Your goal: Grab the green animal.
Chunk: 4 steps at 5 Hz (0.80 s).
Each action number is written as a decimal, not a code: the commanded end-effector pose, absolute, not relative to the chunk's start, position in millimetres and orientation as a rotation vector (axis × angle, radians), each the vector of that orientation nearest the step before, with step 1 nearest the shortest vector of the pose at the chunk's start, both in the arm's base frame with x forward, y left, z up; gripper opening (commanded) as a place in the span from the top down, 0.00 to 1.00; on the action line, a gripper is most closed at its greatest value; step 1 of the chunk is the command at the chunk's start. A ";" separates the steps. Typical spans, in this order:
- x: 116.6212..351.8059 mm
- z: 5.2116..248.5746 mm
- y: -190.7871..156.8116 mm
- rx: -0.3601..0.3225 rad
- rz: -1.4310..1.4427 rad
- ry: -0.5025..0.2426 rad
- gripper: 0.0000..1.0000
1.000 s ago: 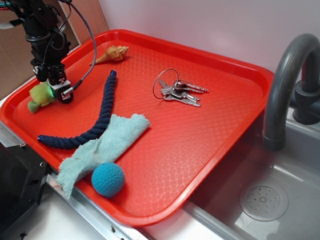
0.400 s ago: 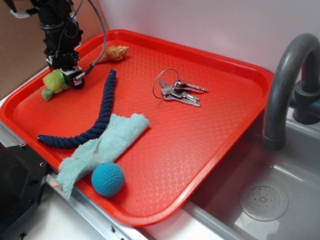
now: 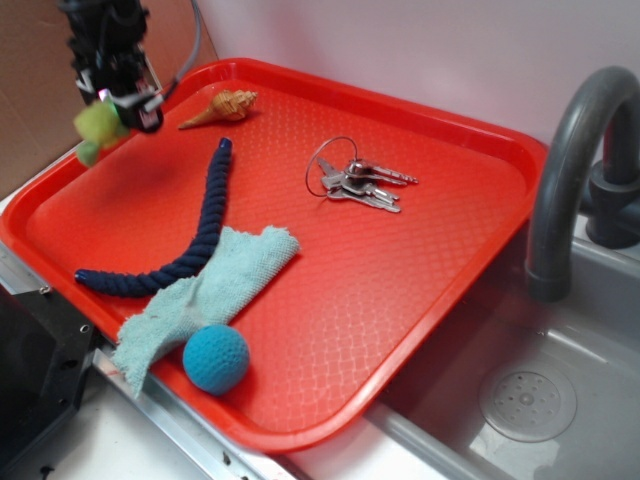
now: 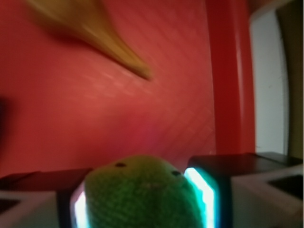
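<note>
The green animal (image 3: 95, 126) is a small pale green plush toy. It hangs in my gripper (image 3: 112, 112) above the far left corner of the red tray (image 3: 420, 260), clear of the tray floor. In the wrist view its round green head (image 4: 142, 194) with two small dark eyes fills the gap between my two fingers (image 4: 204, 190), which press on both its sides. The gripper is shut on it.
On the tray lie a tan seashell (image 3: 225, 106), a dark blue rope (image 3: 195, 230), a pale teal cloth (image 3: 205, 295), a teal crocheted ball (image 3: 216, 359) and a bunch of keys (image 3: 355, 183). A grey tap (image 3: 580, 170) and a sink stand to the right.
The gripper has risen and moved toward the far left corner with the green animal in it; the toy has left the tray floor. Nothing else has moved.
</note>
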<state>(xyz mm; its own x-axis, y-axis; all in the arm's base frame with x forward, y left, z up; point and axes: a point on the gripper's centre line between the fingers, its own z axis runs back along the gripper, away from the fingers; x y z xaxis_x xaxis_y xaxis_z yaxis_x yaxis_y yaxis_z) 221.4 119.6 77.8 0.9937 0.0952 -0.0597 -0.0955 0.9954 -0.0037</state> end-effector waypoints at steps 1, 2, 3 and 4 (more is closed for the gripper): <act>207.2 164.8 72.4 -0.076 0.035 -0.095 1.00; 210.3 174.5 56.6 -0.111 -0.011 -0.062 1.00; 211.1 163.3 50.1 -0.100 -0.054 -0.073 1.00; 217.8 152.7 55.5 -0.101 -0.144 -0.050 1.00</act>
